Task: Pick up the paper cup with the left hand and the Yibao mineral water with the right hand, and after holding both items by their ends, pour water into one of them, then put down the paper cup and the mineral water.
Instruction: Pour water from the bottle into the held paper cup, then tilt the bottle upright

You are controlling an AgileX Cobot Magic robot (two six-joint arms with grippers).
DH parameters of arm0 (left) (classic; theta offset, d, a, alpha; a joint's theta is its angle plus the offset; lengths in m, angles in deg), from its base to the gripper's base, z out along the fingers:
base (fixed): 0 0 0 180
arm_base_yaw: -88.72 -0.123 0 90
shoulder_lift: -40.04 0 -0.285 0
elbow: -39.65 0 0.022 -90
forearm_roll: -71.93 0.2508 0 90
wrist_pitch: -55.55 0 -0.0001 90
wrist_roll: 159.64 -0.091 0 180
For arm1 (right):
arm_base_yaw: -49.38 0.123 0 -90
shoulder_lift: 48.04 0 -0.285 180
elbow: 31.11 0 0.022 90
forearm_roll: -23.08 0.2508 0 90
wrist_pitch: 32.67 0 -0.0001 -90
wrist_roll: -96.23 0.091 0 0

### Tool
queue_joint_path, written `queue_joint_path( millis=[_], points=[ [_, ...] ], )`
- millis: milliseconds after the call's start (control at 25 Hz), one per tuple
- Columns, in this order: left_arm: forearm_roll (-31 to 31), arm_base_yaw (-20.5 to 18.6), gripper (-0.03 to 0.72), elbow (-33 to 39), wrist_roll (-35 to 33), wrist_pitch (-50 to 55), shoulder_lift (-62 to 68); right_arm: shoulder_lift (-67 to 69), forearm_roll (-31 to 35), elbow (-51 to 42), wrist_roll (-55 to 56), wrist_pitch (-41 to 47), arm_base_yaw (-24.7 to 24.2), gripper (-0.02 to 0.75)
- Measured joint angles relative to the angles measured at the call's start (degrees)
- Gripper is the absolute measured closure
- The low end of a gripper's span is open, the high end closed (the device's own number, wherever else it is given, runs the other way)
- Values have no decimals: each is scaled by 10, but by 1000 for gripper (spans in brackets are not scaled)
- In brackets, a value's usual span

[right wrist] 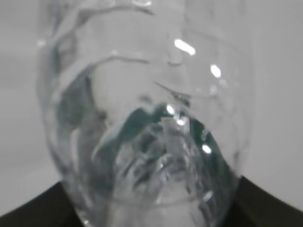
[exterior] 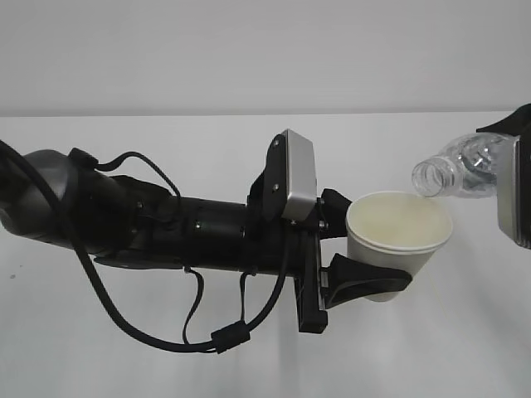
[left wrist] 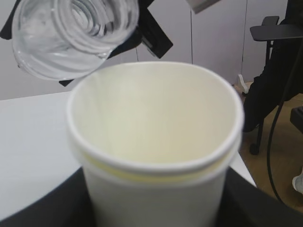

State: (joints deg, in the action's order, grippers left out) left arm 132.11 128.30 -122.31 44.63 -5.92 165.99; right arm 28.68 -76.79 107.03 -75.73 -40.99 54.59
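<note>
Exterior view: the left hand [exterior: 365, 249] reaches in from the left of the frame, its claw clenched around the lower wall of the paper cup [exterior: 398, 240], which sits right of centre, raised off the white worktop [exterior: 249, 365] and roughly upright; thin paper like this should be light and easily crushed, so a grasp low on the wall, away from the soft rim, looks sensible; the Yibao mineral water [exterior: 456, 170] tilts in from the upper right, its open neck just above and beside the cup's rim; the right hand [exterior: 514, 191] is cut off by the frame edge, so its claw cannot be judged here.

Left wrist view: the cup [left wrist: 156, 142] fills the centre, its cream inside apparently dry; the bottle's mouth [left wrist: 75, 33] hangs at upper left, blurred; no stream is discernible.

Right wrist view: the bottle [right wrist: 147, 118] fills the frame, clear, ribbed, probably slippery and yielding under pressure; dark shapes at both lower corners suggest the claw grasping its base, though contact is hidden; the water level is hard to read.
</note>
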Motion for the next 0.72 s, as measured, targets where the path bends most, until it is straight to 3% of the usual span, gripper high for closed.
queue_joint_path(
  millis=[720],
  points=[
    [2,0,270,0,1,0,0,0,-18,0,0,10,0,304]
  ],
)
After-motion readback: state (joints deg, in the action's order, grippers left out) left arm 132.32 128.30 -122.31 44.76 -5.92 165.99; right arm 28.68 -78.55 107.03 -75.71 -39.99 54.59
